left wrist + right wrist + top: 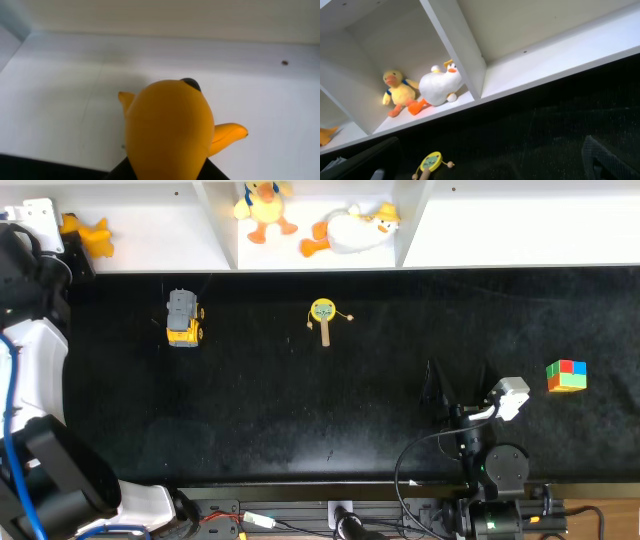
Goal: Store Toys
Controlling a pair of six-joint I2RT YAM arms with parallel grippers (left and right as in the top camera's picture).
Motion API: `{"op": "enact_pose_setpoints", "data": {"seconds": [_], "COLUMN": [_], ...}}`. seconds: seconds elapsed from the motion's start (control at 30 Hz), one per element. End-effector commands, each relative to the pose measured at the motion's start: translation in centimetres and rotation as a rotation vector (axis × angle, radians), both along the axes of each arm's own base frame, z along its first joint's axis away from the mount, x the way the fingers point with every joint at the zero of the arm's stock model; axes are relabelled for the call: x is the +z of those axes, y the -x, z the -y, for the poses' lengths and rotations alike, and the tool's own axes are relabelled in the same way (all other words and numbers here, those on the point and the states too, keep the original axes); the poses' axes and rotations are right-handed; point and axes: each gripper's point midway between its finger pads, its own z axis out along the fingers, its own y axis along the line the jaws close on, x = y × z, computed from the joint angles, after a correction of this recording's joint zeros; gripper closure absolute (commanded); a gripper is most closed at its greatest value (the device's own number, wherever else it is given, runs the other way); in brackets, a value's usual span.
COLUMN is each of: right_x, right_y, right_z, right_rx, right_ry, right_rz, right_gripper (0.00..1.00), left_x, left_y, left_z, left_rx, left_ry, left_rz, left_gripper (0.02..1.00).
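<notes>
— How are the surface and its surroundings laid out?
— A black bench [300,410] is backed along its far edge by a white shelf [222,225]. A truck [183,317], a rattle [323,315] and a cube [566,376] are scattered on the bench.
— And the jaws?
— An orange toy [167,125] is gripped by the left gripper [166,174] inside the shelf's left compartment. The right gripper [457,385] is held open above the right half of the bench.
</notes>
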Motion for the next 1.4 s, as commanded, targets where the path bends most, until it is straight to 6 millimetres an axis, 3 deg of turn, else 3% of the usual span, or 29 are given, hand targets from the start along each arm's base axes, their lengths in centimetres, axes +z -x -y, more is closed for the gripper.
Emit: {"op": "enact_pose_setpoints", "data": {"seconds": [0.03,0.3,0.8,1.4], "right_x": [-0.4,-0.4,-0.4,-0.4], "right_y": [0.0,0.0,0.0,0.0], "right_z": [0.0,0.0,0.0,0.0], "right_rx": [-0.003,-0.003,-0.003,-0.003], "right_ry": [0.007,0.007,0.007,0.007], "right_rz": [0.001,0.001,0.001,0.0], "right_gripper": [0.005,0.005,0.007,0.007], "left_x": [1.3,3.5,0.1,0.4], "left_y": [-0.1,-0.4,-2.7,-3.7], "left_z": [-1.9,-2.3,-2.1,-1.3], "left_rx": [0.09,0.092,0.042,-0.015], "left_ry": [-0.047,-0.065,-0.013,0.005], "left_rz": [-0.02,-0.017,-0.024,0.019], "left_gripper": [0.89,0.888,0.895,0.86]}}
